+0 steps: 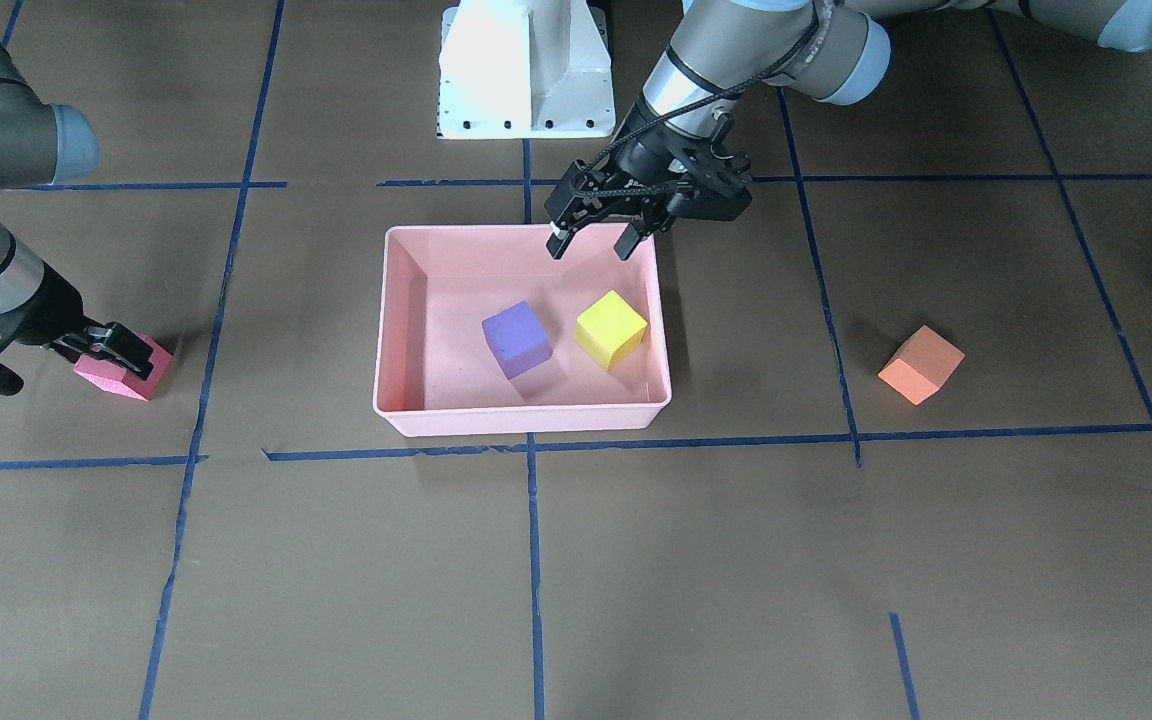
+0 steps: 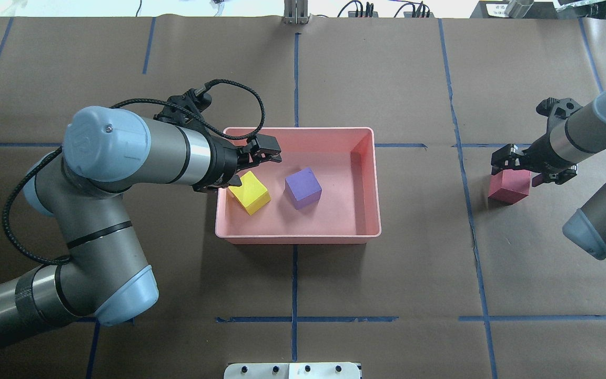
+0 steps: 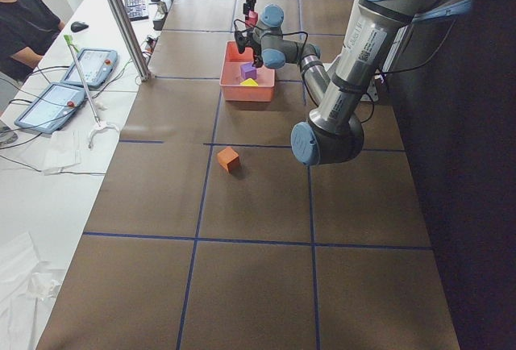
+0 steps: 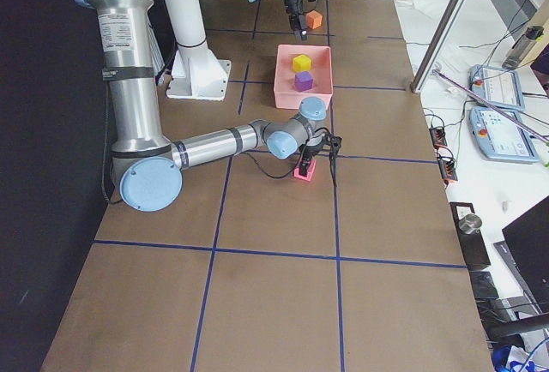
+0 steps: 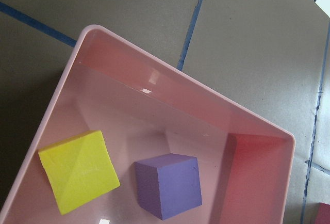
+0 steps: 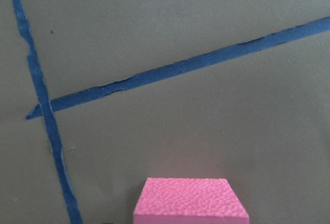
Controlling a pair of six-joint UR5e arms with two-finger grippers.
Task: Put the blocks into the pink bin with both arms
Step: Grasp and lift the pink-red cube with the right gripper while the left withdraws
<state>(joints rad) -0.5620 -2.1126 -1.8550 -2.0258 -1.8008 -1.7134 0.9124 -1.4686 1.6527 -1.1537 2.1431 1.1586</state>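
The pink bin (image 1: 521, 420) stands mid-table and also shows in the overhead view (image 2: 298, 238). Inside it lie the purple block (image 1: 516, 338) and the yellow-green block (image 1: 611, 328). My left gripper (image 1: 594, 243) hangs open and empty over the bin's robot-side wall, just above the yellow-green block (image 2: 249, 192). The orange block (image 1: 921, 364) lies on the table on my left side, away from the bin. My right gripper (image 2: 516, 173) is down on the red block (image 2: 508, 187), open, a finger to each side. The block is at table level.
Blue tape lines (image 1: 531, 560) cross the brown table cover. The white pedestal base (image 1: 524, 70) stands just behind the bin. Operator consoles (image 3: 60, 92) and a person sit on a side bench beyond the table's far edge.
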